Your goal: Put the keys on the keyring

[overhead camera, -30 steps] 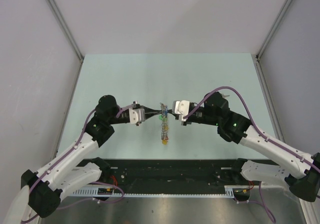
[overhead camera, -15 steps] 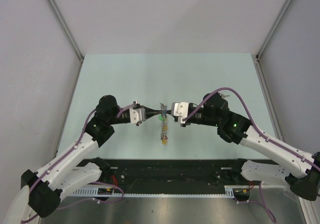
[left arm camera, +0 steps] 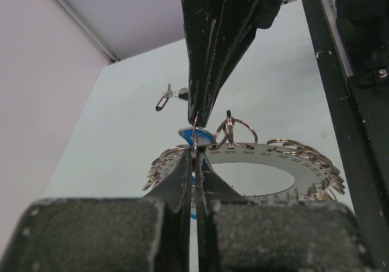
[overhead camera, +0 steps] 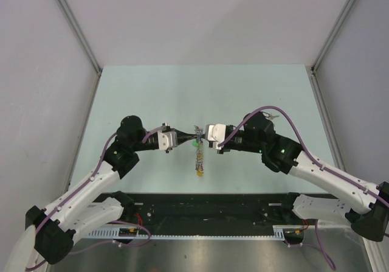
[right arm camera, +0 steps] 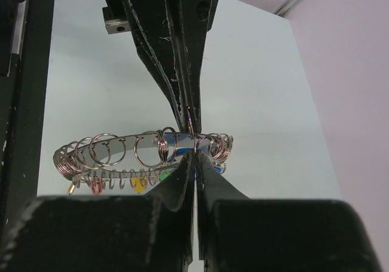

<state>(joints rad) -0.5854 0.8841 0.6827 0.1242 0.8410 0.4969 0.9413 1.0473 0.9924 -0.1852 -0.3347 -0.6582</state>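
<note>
1. Risk: big silver wire keyring w/ many small split rings + green/yellow/red tags [overhead camera: 199, 153] is off the pale green table [overhead camera: 152, 95], hanging down from the spot where both tips meet. If either pinch slips, it prob drops or swings.
2. Risk: left gripper [overhead camera: 192, 140] & right gripper [overhead camera: 202, 139] are tip-to-tip w/ almost no gap. A small misalignment could make fingers collide or twist the wire out of the pinch.
3. Risk: small blue plastic tag [left arm camera: 203, 137] sits right at the pinch point. It could pop off the wire before it's threaded through.
4. Grip: both clamped shut at the keyring top. Which one has the wire vs the blue tag's key, can't tell.
5. Tiny silver spare key w/ dark tag [left arm camera: 163, 100] lies loose on the table, well apart, not yet on.
6. Pose: both arms reach fwd, elbows out, forearms angled in. Grippers approx level, facing each other over mid-table.
</note>
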